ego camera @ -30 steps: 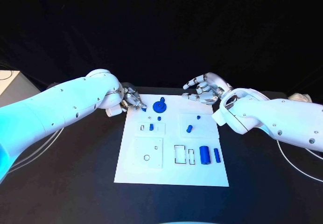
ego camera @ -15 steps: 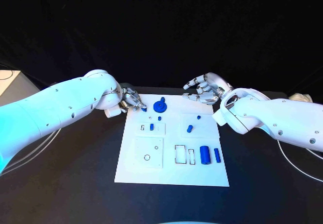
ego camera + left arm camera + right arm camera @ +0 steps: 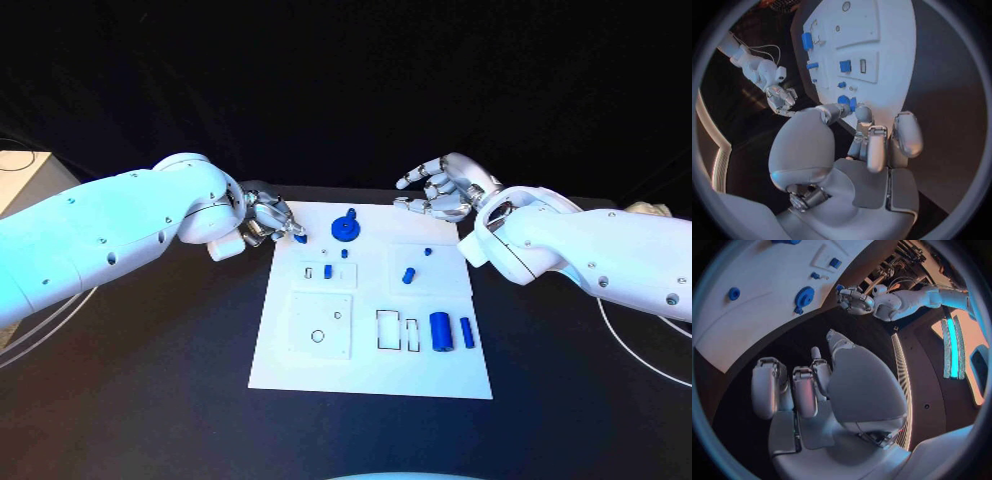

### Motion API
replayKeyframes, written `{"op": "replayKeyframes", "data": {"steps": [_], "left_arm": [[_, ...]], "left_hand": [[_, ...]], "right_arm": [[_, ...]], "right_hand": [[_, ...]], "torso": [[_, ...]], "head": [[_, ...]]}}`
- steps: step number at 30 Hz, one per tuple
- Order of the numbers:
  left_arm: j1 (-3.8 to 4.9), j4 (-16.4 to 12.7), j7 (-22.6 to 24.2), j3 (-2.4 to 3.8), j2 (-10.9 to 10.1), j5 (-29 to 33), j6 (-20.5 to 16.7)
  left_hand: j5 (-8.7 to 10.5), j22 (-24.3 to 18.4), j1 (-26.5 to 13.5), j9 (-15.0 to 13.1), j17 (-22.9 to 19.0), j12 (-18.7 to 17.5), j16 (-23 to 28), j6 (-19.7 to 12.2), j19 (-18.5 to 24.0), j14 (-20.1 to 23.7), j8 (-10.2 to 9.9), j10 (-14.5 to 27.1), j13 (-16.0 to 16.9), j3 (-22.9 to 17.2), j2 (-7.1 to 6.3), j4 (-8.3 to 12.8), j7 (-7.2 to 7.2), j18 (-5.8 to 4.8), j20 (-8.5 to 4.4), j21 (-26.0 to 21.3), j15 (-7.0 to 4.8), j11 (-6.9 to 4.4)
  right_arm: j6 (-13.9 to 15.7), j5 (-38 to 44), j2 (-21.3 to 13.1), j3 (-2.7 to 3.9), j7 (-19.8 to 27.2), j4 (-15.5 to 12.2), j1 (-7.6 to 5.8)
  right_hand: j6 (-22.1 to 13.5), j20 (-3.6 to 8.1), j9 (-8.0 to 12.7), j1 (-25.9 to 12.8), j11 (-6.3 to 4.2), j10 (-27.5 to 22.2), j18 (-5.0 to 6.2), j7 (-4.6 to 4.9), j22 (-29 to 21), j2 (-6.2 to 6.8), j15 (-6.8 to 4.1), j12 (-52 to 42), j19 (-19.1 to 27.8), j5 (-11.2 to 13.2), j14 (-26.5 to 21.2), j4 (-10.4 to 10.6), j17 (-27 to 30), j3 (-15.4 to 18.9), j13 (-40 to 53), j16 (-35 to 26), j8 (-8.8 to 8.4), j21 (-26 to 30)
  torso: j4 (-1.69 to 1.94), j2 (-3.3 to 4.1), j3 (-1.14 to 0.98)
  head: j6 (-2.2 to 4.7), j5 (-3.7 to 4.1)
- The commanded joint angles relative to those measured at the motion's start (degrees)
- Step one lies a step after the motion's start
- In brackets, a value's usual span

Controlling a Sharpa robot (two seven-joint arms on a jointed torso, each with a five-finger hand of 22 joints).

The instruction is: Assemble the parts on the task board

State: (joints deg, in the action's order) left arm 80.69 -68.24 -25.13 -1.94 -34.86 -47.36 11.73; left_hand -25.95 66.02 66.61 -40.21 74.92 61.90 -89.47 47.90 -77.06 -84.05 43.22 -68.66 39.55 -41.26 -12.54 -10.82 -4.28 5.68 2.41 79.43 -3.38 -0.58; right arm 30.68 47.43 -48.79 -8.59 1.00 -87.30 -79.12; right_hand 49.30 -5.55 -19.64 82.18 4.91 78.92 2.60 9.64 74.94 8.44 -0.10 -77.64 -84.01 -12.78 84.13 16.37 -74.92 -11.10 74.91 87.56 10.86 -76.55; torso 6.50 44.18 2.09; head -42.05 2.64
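My left hand (image 3: 264,220) sits at the far left corner of the task board (image 3: 289,370), pinching a small blue part (image 3: 300,238) between thumb and fingertip just above the board surface; the left wrist view shows that part (image 3: 852,103) at the fingertips, close beside the blue gear-shaped part (image 3: 345,228). My right hand (image 3: 440,190) hovers mostly closed beyond the far right edge of the board, fingers loosely curled, holding nothing. The other blue parts lie on the board: a short peg (image 3: 327,271), a tilted peg (image 3: 408,275), and two cylinders (image 3: 440,331) near the right edge. Risk assessment: the pinch is shallow, so the part may rotate or slip on lowering. Misalignment with its seat would jam it. A sideways drift could knock the adjacent gear-shaped part.
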Motion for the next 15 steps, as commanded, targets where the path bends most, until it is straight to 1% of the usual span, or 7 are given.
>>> {"op": "replayKeyframes", "data": {"steps": [1,4,6,10,11,15], "left_arm": [[0.07,-2.07,-1.08,-0.03,-0.73,1.03,-1.71],[0.06,-3.52,-1.63,-0.10,-1.37,0.75,-1.99],[0.05,-4.54,-2.00,-0.27,-1.75,0.31,-2.58],[0.02,-6.64,-2.28,-0.96,-2.38,-1.73,-4.45],[0.02,-6.81,-2.29,-1.04,-2.41,-1.94,-4.63],[-0.06,-8.23,-2.32,-1.80,-2.58,-4.68,-6.25]], "left_hand": [[-1.23,0.49,-0.65,-7.22,14.62,0.34,-0.29,0.95,-0.49,-5.79,-0.02,-0.55,0.50,-10.28,0.05,10.83,0.45,-0.74,0.03,0.37,-0.57,-0.05],[-2.35,0.66,-0.99,-7.28,14.95,0.62,-0.47,1.32,-0.62,-5.91,-0.07,-1.13,1.07,-10.27,-0.11,11.06,0.61,-0.76,-0.11,0.48,-0.72,-0.21],[-2.80,0.60,-1.13,-7.31,15.08,0.74,-0.53,1.48,-0.60,-5.95,-0.08,-1.37,1.29,-10.26,-0.19,11.15,0.68,-0.75,-0.16,0.46,-0.78,-0.27],[-3.64,0.51,-1.42,-7.38,15.08,1.09,-0.53,1.79,-0.59,-5.95,-0.08,-1.92,1.93,-10.26,-0.29,11.30,0.81,-0.73,-0.28,0.43,-0.90,-0.40],[-3.64,0.51,-1.42,-7.38,15.08,1.09,-0.53,1.79,-0.59,-5.95,-0.08,-1.92,1.93,-10.26,-0.29,11.30,0.81,-0.73,-0.28,0.43,-0.90,-0.40],[-4.16,0.69,-1.58,-7.42,15.08,1.28,-0.53,1.98,-0.71,-5.95,-0.06,-2.23,2.26,-10.27,-0.38,11.43,0.90,-0.76,-0.35,0.52,-0.98,-0.49]], "right_arm": [[-0.35,0.04,-0.07,0.02,0.26,0.06,-0.01],[-0.35,0.04,-0.07,0.02,0.25,0.11,-0.01],[-0.36,0.03,-0.07,0.02,0.26,0.13,-0.02],[-0.36,-0.02,-0.04,0.02,0.28,0.21,-0.01],[-0.36,-0.02,-0.04,0.02,0.29,0.21,-0.01],[-0.37,-0.05,0.04,0.02,0.32,0.29,-0.01]], "right_hand": [[-0.31,-0.38,0.06,-0.57,-0.15,-0.32,0.71,0.11,4.37,-0.05,0.32,0.23,-0.71,-0.15,4.69,-0.04,-11.02,-0.23,3.90,-0.39,-0.03,0.21],[-0.31,-0.38,0.06,-0.57,-0.15,-0.32,0.71,0.11,4.37,-0.05,0.32,0.23,-0.71,-0.15,4.69,-0.04,-11.02,-0.23,3.90,-0.39,-0.03,0.21],[-0.31,-0.38,0.06,-0.57,-0.15,-0.32,0.71,0.11,4.37,-0.05,0.32,0.23,-0.71,-0.15,4.69,-0.04,-11.02,-0.23,3.90,-0.39,-0.03,0.21],[-0.31,-0.38,0.06,-0.57,-0.15,-0.32,0.71,0.11,4.37,-0.05,0.32,0.23,-0.71,-0.15,4.69,-0.04,-11.02,-0.23,3.90,-0.39,-0.03,0.21],[-0.31,-0.38,0.06,-0.57,-0.15,-0.32,0.71,0.11,4.37,-0.05,0.32,0.23,-0.71,-0.15,4.69,-0.04,-11.02,-0.23,3.90,-0.39,-0.03,0.21],[-0.31,-0.38,0.06,-0.57,-0.15,-0.32,0.71,0.11,4.37,-0.05,0.32,0.23,-0.71,-0.15,4.69,-0.04,-11.02,-0.23,3.90,-0.39,-0.03,0.21]], "torso": [[0.26,-0.32,0.00],[0.26,-0.36,-0.01],[0.32,-0.43,0.01],[0.38,-0.36,0.08],[0.39,-0.37,0.08],[0.35,-0.31,0.12]], "head": [[-0.11,0.04],[-0.08,-0.03],[-0.11,-0.03],[-0.06,-0.10],[-0.06,-0.09],[-0.06,-0.15]]}}
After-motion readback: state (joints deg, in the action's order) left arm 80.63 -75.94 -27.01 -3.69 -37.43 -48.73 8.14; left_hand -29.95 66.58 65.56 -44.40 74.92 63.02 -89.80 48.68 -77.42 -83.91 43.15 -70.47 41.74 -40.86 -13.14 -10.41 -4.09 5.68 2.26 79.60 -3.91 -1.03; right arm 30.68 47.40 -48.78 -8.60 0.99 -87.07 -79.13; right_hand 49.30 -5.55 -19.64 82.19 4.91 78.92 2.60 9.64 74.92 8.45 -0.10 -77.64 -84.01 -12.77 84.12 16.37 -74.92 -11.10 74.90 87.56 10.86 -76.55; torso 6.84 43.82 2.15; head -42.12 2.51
